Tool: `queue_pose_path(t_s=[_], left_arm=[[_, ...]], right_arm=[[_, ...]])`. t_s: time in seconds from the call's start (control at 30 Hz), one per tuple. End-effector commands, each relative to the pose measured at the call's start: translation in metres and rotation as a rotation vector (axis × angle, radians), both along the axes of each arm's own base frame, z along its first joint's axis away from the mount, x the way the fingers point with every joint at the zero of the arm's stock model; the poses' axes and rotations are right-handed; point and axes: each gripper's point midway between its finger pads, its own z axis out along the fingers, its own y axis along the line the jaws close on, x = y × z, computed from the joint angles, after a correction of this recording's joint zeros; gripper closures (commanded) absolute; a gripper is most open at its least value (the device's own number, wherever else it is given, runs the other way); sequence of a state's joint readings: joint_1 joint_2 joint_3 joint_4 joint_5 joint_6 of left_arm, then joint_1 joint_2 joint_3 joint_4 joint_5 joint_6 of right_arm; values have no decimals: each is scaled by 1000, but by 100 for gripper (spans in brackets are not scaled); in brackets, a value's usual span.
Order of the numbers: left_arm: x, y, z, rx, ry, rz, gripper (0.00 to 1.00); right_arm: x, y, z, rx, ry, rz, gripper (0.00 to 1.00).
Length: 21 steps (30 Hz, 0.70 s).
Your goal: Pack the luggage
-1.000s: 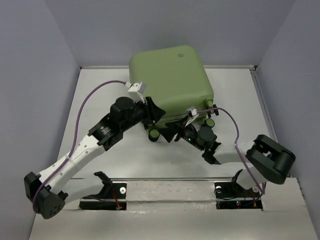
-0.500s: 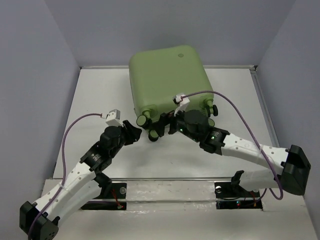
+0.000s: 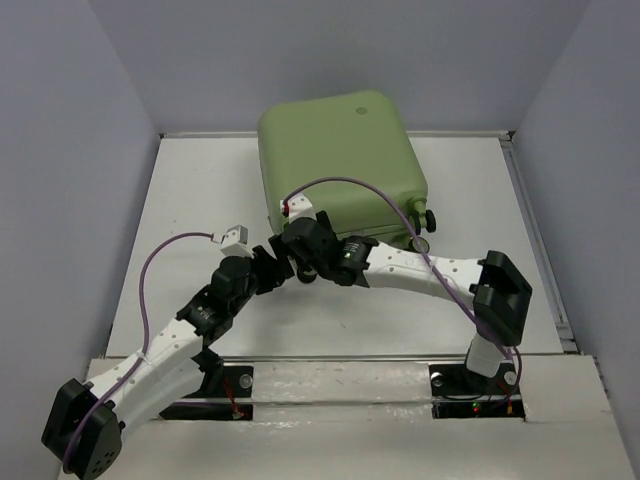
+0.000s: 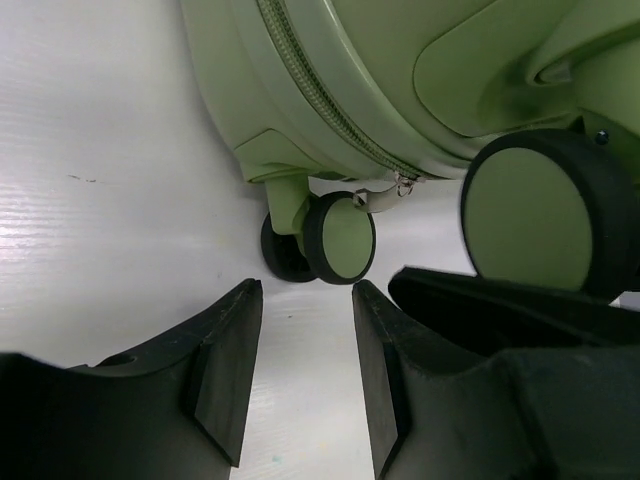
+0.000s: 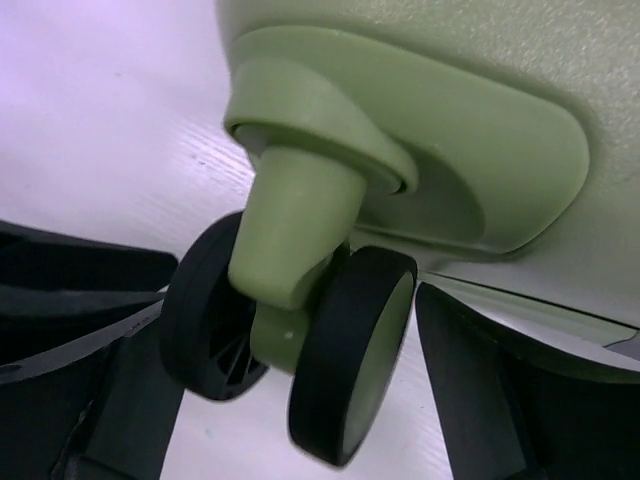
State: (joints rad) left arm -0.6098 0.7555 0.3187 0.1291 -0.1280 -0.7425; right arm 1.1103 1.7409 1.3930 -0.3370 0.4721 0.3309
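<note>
**Packing status: one case, lid down, no loose goods in view.**

You have one pale sage-green hard-shell suitcase (image 3: 340, 160) lying flat at the far middle of the white counter (image 3: 200, 200), zip shut where visible. I judge any packing still undone. Two pincers work its near corner: left pincer (image 4: 305, 300) part-spread and empty, right pincer (image 5: 297, 285) wide, straddling one green-and-black caster wheel (image 5: 345, 360).

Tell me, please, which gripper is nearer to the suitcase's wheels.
Right. The right gripper has a wheel of the suitcase between its open jaws. The left gripper sits just short, with the wheels ahead of its parted jaws.
</note>
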Motion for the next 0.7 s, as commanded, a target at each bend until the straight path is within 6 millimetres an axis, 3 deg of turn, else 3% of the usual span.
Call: queue_pose_path(t_s=[0.0, 0.07, 0.27, 0.37, 0.4, 0.43, 0.5, 0.53, 0.67], left_arm=[[7, -3, 6, -41, -60, 4, 48], [7, -4, 5, -39, -62, -10, 48], [8, -7, 5, -38, -73, -25, 48], [7, -11, 5, -48, -79, -48, 48], [8, -13, 7, -50, -84, -54, 48], [9, -17, 12, -57, -100, -77, 48], [11, -21, 15, -56, -109, -96, 48], [12, -24, 18, -57, -117, -103, 48], [20, -33, 22, -46, -142, -141, 47]], right_arm=[[20, -10, 24, -38, -88, -110, 10], [27, -13, 25, -56, -113, -149, 15], [32, -6, 32, -66, -128, -142, 10], [35, -4, 37, -68, -141, -147, 34], [36, -4, 39, -70, -146, -152, 45], [37, -7, 39, -83, -149, -159, 64], [36, -11, 39, -98, -152, -165, 79], [36, -16, 41, -107, -160, -172, 92], [29, -19, 56, -72, -153, -143, 93]])
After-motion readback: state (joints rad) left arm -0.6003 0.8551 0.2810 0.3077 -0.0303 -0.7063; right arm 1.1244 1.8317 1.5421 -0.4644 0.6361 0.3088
